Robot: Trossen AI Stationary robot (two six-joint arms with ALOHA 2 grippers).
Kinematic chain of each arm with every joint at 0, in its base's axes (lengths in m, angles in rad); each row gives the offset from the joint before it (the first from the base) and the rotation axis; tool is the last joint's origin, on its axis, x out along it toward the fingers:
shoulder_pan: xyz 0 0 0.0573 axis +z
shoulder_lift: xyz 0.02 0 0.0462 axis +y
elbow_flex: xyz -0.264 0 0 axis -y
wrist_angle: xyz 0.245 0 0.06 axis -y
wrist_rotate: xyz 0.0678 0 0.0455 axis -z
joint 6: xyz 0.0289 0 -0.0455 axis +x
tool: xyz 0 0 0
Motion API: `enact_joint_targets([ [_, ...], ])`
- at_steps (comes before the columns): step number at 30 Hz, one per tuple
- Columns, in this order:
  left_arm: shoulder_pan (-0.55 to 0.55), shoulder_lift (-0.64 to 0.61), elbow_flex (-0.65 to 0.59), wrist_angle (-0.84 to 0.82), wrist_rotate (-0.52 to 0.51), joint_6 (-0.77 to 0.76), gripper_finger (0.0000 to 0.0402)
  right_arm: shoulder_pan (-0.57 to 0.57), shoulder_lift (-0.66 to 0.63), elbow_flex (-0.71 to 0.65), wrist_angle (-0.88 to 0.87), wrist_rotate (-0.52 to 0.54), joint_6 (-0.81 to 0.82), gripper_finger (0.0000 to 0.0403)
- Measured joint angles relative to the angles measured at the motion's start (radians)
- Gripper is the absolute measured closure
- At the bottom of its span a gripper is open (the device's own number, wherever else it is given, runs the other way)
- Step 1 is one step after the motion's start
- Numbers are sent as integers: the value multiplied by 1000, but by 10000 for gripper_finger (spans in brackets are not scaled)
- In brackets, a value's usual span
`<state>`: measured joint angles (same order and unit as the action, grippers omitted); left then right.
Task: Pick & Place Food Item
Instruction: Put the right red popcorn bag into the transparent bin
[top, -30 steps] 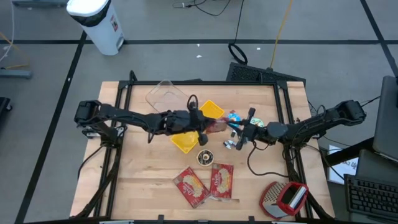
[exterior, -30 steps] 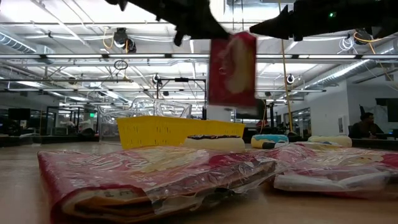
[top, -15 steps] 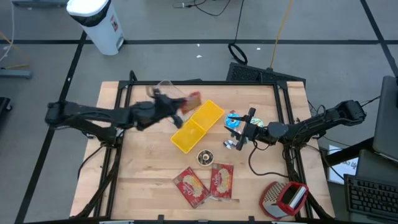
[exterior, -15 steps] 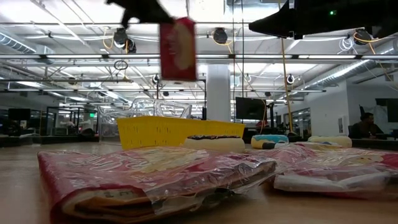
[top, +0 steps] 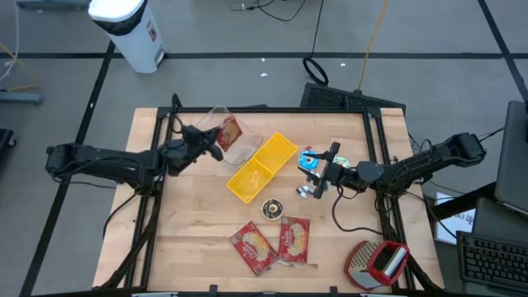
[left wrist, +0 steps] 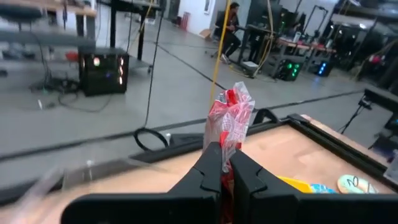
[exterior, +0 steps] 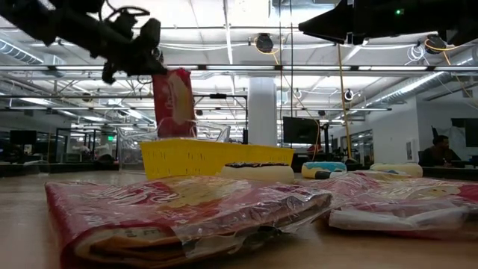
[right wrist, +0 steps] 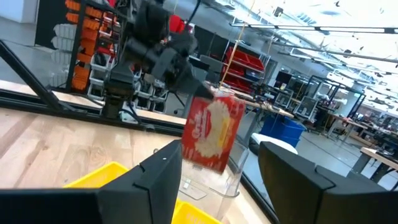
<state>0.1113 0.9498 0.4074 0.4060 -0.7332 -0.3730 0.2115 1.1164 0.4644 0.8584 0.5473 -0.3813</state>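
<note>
A red snack packet [top: 232, 131] hangs from my left gripper [top: 216, 140], which is shut on it, above the clear plastic container [top: 242, 145] at the far left of the table. In the low view the packet [exterior: 173, 102] hangs upright behind the yellow tray [exterior: 216, 158]. That tray [top: 262, 167] lies on the table beside the clear container. My right gripper [top: 318, 173] stands open at mid right and holds nothing. Its wrist view looks at the packet [right wrist: 214, 130] between its own fingers. My left gripper pinches the packet's crimped top edge [left wrist: 222, 138] between its two fingers. The fingers come about level from the table's left side. The packet hangs upright below and beyond them, lifted clear, over the clear container.
Two more red packets [top: 256, 249] [top: 294, 238] lie near the front edge, with a small round item [top: 271, 208] behind them. Small colourful items [top: 312, 158] lie under my right gripper. A red and grey object [top: 375, 262] sits at the front right corner.
My left gripper has carried the red packet from above the yellow tray toward the table's left and far edge, sinking a little and rolling. The packet now hangs over the clear container.
</note>
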Motion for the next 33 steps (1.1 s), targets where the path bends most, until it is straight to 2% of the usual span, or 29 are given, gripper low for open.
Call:
enact_joint_targets([
  [4,22,59,-57,87,40,-79,400,0,0,0,4,-1,2,202],
  [10,35,193,-60,220,125,-134,400,-2,0,0,6,0,3,206],
  [17,35,322,-60,280,130,-165,400,-2,0,0,5,1,3,204],
  [24,34,341,-59,275,105,-168,397,-2,0,0,2,1,3,208],
  [33,34,341,-59,271,100,-43,395,-2,0,0,2,1,3,210],
])
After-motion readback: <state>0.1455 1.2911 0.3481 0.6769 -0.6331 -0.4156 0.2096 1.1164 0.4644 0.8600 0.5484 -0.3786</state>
